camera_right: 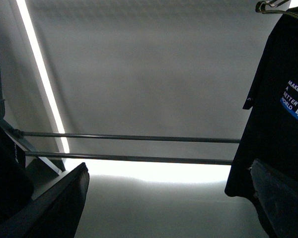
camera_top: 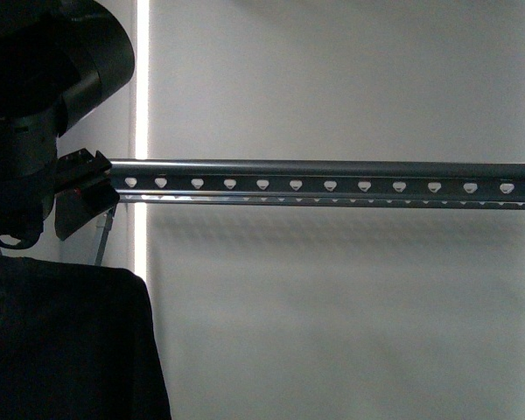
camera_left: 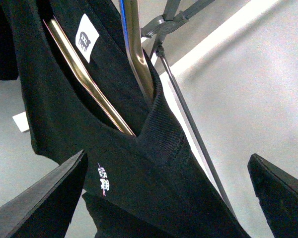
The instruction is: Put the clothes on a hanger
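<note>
The hanger, a grey metal rack, shows its long rail [camera_top: 332, 185] with heart-shaped holes across the front view. The black T-shirt [camera_top: 66, 350] hangs at the lower left, below the rail's left end. In the left wrist view its ribbed collar [camera_left: 161, 131] and white neck label [camera_left: 87, 38] sit on a gold-coloured shoulder frame [camera_left: 136, 49]. My left gripper [camera_left: 166, 154] is open, its fingers either side of the shirt and apart from it. My right gripper [camera_right: 168, 163] is open and empty. The shirt's white print [camera_right: 294, 96] shows beside its finger.
My left arm [camera_top: 44, 96] fills the front view's top left, by the rail's end. Slanted rack legs [camera_left: 164, 22] and a thin rod [camera_left: 188, 119] run behind the shirt. Two horizontal rack bars [camera_right: 129, 138] cross the right wrist view. A pale wall with a bright strip [camera_top: 143, 87] lies behind.
</note>
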Robot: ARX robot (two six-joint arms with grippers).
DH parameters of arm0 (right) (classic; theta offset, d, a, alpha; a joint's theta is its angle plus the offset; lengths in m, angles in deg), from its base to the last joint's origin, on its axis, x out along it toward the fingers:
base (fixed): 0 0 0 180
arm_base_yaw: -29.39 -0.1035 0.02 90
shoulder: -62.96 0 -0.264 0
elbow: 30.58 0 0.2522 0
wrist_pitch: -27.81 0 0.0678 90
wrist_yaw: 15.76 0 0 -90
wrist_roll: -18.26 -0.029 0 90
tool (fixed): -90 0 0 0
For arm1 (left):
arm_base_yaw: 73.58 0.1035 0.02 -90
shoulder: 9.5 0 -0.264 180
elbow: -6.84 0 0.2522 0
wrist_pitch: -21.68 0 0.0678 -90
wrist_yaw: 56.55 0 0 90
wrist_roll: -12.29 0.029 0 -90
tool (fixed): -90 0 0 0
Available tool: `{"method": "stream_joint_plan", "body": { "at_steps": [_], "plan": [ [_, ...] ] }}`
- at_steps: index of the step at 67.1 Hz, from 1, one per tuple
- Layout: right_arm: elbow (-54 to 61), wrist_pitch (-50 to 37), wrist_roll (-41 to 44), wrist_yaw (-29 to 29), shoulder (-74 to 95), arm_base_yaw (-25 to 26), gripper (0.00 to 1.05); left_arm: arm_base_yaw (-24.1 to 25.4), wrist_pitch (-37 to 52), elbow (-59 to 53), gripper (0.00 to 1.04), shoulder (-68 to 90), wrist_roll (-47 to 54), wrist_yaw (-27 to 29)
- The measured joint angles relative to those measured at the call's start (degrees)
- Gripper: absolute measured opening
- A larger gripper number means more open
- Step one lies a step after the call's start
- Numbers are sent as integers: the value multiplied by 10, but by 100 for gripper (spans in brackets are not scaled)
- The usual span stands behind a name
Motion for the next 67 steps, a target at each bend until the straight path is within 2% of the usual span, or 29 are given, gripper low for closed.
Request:
{"method": "stream_joint_plan", "body": {
  "at_steps": [26, 36, 45, 60, 62, 67],
  "plan": [
    [0, 0, 0, 0, 0, 0, 97, 16, 0, 16, 98, 42, -13, 7],
    [0, 0, 0, 0, 0, 0, 97, 30, 26, 3, 98, 53, -6, 11],
    [0, 0, 0, 0, 0, 0, 97, 40, 68, -5, 98, 63, 19, -1],
    [0, 0, 0, 0, 0, 0, 97, 49, 66, 5, 98, 93, 34, -23],
    [0, 0, 0, 0, 0, 0, 97, 49, 61, 11, 95, 99, 37, -27],
    [0, 0, 0, 0, 0, 0, 97, 48, 57, 13, 78, 103, 43, -34]
  ]
}}
